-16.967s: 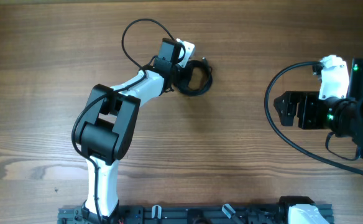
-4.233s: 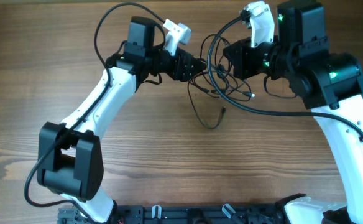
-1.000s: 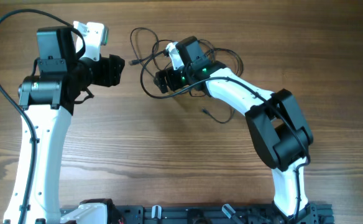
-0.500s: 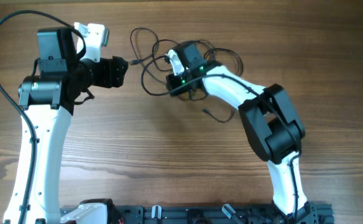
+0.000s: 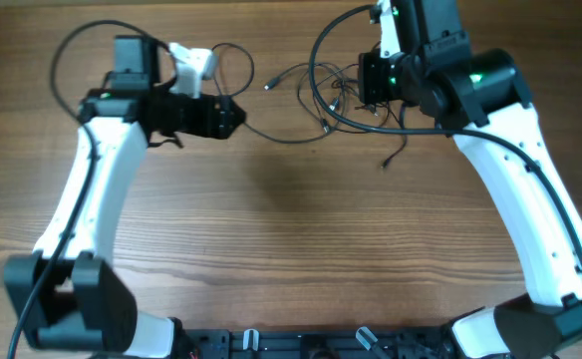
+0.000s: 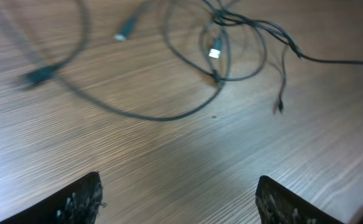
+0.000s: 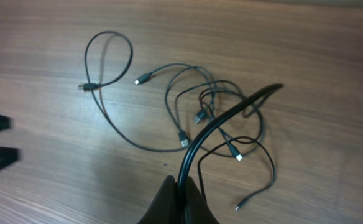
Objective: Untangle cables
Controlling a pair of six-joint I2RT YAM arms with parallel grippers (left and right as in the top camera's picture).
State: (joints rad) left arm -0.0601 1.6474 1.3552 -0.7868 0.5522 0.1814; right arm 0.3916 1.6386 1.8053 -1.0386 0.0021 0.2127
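Thin black cables [image 7: 201, 116] across a brown wood-grain table [image 5: 291, 249]; left arm [image 5: 87, 204], right arm [image 5: 520, 199] white, black-jointed.

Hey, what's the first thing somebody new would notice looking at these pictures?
The tangle of thin black cables at the far middle of the wooden table, with one loop trailing toward the left hand. That hand is wide open and empty, facing the cables, while the right hand is shut, poised over the tangle.
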